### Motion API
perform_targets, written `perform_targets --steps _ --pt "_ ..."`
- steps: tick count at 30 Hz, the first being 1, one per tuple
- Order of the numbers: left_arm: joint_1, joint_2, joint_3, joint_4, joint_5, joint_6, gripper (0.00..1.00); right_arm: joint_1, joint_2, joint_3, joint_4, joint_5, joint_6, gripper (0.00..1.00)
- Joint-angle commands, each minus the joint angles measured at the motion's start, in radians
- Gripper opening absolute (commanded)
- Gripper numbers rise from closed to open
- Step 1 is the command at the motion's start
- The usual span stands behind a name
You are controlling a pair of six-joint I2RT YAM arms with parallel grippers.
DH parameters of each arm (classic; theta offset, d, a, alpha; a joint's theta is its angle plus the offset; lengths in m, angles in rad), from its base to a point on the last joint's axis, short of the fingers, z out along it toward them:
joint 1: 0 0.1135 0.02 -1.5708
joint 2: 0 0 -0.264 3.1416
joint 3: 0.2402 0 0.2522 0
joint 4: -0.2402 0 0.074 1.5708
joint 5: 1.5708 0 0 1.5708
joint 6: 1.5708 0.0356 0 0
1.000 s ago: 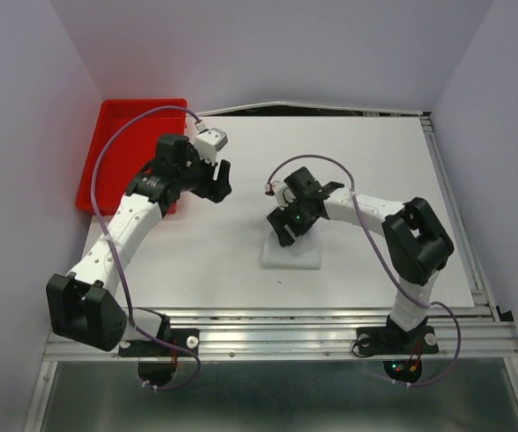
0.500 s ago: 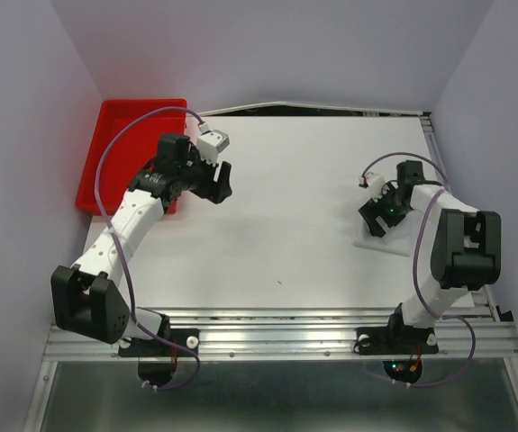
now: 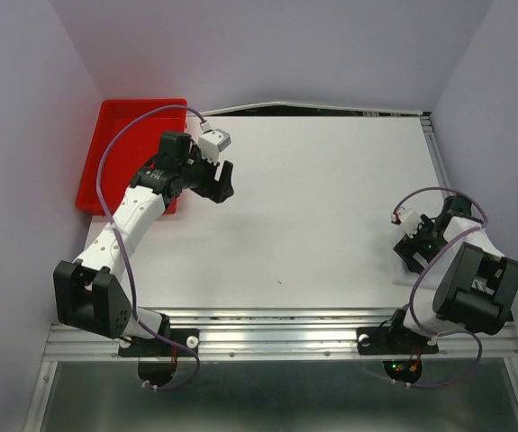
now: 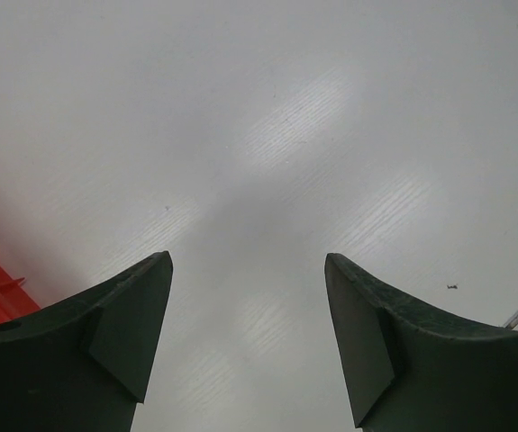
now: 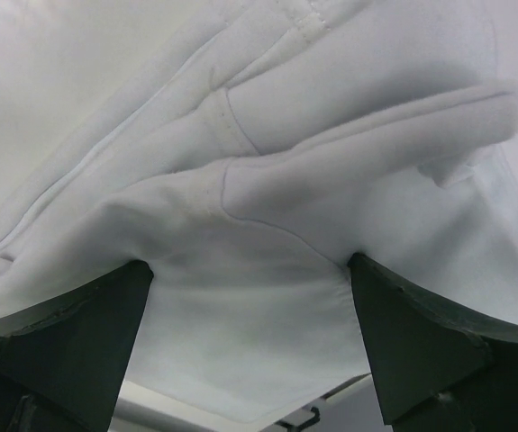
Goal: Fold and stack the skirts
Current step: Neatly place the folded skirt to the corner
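Right end effector (image 5: 248, 265) hangs low over the folded skirt (image 5: 268, 171). Its fingers are wide apart w/ nothing pinched. The cloth lies under and btw them, and its folds bulge up close to both inner faces. Can't tell whether the fingers actually touch it. The skirt sits at the right side of the surface (image 3: 313, 180), near the right rim. In the top view it's mostly hidden under the right arm, and white on white there.

Main risk is a snag on the way up. A thick top fold rises toward the fingers, so a lift that isn't straight prob. drags that layer and opens the fold. The cloth looks soft, w/ seams, i.e. sth for a fingertip to catch.

2nd risk is placement. The bundle is close to the rim. In the wrist view its near hem ends next to a darker strip, poss. the surface's border. A nudge outward could leave it overhanging or tip it off.

3rd: the right arm is tucked tight back on itself, w/ its cable looping above the wrist. A fast swing out could brush the bundle.

Left end effector (image 3: 221, 180) hovers over bare surface near the red bin (image 3: 132, 126), fingers apart, holding nothing. Less concern there. But the bundle is well apart from the left arm, so if another skirt gets stacked on it, alignment prob. falls on one arm and the top piece may land skewed.
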Motion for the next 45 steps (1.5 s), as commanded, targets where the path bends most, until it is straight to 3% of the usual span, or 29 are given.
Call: perform_targets --steps 1,7,11,16,17,20,25,27,30,35,45 --pt "0.004 -0.024 0.036 -0.002 0.026 0.012 0.8 -0.05 0.04 -0.142 -0.167 0.174 -0.166 0.99" --pt "0.004 -0.039 0.039 -0.002 0.019 0.014 0.84 -0.063 0.017 -0.099 -0.21 0.139 -0.138 1.0" --pt "0.004 -0.03 0.064 -0.012 0.018 0.014 0.86 -0.063 0.016 0.033 -0.288 0.073 -0.106 1.0" --pt "0.004 -0.02 0.105 -0.009 0.003 0.021 0.88 -0.063 0.01 0.333 -0.491 -0.051 -0.092 1.0" --pt "0.004 -0.02 0.11 -0.007 0.003 0.023 0.98 -0.063 0.008 0.378 -0.522 -0.072 -0.087 1.0" --pt "0.004 -0.017 0.127 -0.001 -0.002 0.026 0.98 -0.047 0.008 0.561 -0.637 -0.161 -0.068 1.0" --pt "0.005 -0.007 0.139 0.022 -0.02 -0.021 0.98 0.057 0.066 0.823 -0.663 -0.371 0.248 1.0" --pt "0.005 -0.005 0.142 0.028 -0.031 -0.029 0.98 0.098 0.093 0.881 -0.604 -0.421 0.487 1.0" --pt "0.011 -0.016 0.125 0.066 -0.042 -0.054 0.98 0.196 0.07 0.825 -0.41 -0.52 0.817 1.0" --pt "0.016 -0.013 0.061 0.14 -0.108 -0.065 0.98 0.42 -0.03 0.56 0.015 -0.41 1.115 1.0" --pt "0.024 -0.088 -0.16 0.234 -0.148 -0.048 0.98 0.586 -0.062 0.292 0.143 -0.33 1.154 1.0"
